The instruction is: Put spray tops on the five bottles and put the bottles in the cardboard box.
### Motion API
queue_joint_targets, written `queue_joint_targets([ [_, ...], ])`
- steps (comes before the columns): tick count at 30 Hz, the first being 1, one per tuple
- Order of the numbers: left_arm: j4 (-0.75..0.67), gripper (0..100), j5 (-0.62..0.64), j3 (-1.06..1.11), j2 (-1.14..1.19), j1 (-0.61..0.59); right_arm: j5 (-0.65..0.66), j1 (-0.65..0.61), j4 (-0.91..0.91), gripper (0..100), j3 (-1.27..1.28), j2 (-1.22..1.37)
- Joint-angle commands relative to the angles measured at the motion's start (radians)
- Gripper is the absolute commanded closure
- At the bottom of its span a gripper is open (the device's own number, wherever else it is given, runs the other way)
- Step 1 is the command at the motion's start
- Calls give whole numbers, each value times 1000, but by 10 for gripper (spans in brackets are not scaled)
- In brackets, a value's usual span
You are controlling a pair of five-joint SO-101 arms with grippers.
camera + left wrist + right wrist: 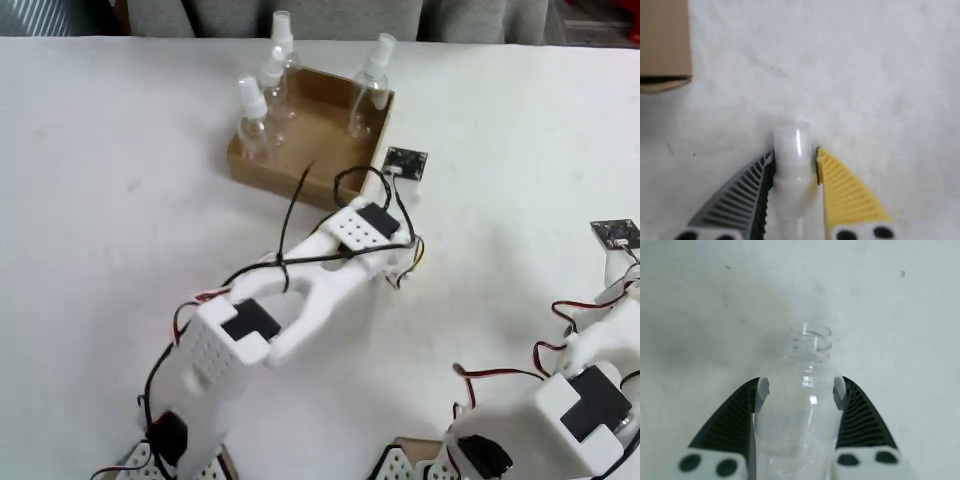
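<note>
white table (100, 200) carries a cardboard box (300, 150) at the far middle, with four capped bottles (253, 125) standing in it. just near-right of the box, the left gripper (794, 159) pinches a spray top (792, 142) snugly. at the right, the right gripper (800, 387) clamps the fifth bottle (809, 360), its neck bare. capping looks to be the step in hand: top and neck must next meet, squarely lined up. wrist views give the two grasps; the high view gives the box and its count.

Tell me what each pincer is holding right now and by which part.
Left pincer: a spray top, by its sides. Right pincer: an uncapped bottle, by its shoulder below the neck.
</note>
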Motion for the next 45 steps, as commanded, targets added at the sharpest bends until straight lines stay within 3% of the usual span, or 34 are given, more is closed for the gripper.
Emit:
queue_joint_targets([
  [1, 63, 985, -12, -31, -35, 1, -9, -28, 44, 982, -14, -62],
  [7, 101, 980, -64, 87, -193, 28, -173, -145, 159, 982, -43, -142],
  [10, 35, 980, -126, 253, -354, 50, -250, -200, 222, 982, -34, -282],
  [16, -147, 979, -133, 620, -720, 45, -381, -321, 364, 982, -20, -542],
  [22, -163, 978, -133, 827, -1081, -47, -569, -585, 371, 982, 150, -733],
  [26, -164, 977, -133, 911, -1337, -156, -783, -808, 337, 981, 219, -851],
  [30, -161, 976, -152, 945, -1578, -275, -968, -1004, 216, 981, 285, -974],
  [35, -181, 977, -353, 941, -1821, -386, -1011, -1291, -45, 981, 471, -1127],
  [40, -334, 977, -462, 942, -2008, -441, -1013, -1537, -355, 981, 773, -1303],
  [45, -566, 977, -474, 936, -2040, -444, -1010, -1662, -697, 982, 1077, -1532],
])
